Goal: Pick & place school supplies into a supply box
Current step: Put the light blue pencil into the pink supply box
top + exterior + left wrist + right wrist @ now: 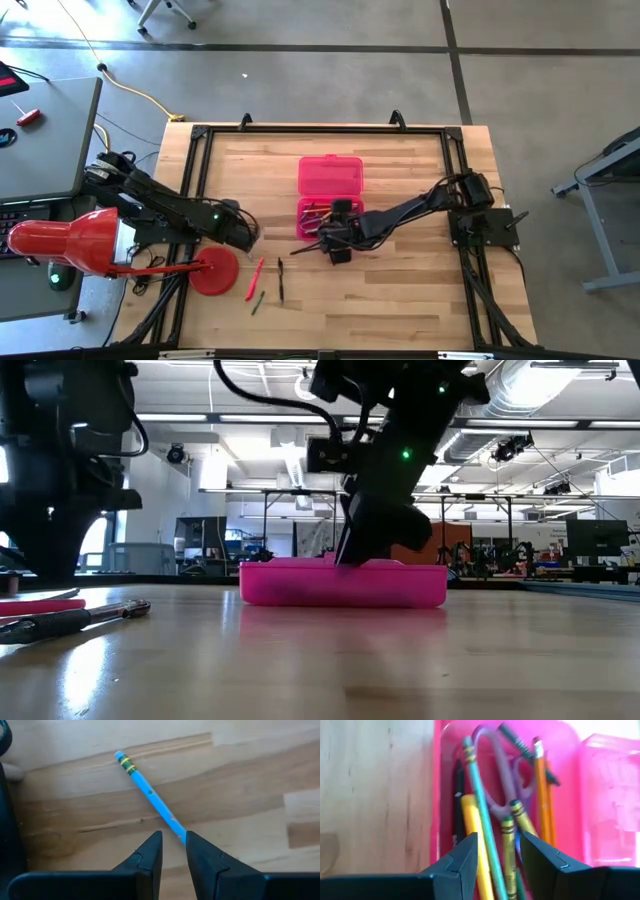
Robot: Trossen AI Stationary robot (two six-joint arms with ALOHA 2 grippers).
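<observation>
Mostly done, I'd say: the pink supply box (330, 190) sits mid-frame in the high view with scissors (495, 780) and several pencils (507, 850) already inside. The right gripper (497, 851) hovers right over it, fingers apart, holding nothing. Left to go: a red pen (255, 279) and two dark ones lower left, plus a blue pencil (150, 795) just ahead of the left gripper (174, 845), also unclenched.

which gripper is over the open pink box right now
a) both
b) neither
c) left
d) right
d: in the high view the right gripper hangs over the pink box, and its wrist view looks down on the scissors and pencils inside; the left gripper is off to the side, over the bare table beside a blue pencil.
</observation>
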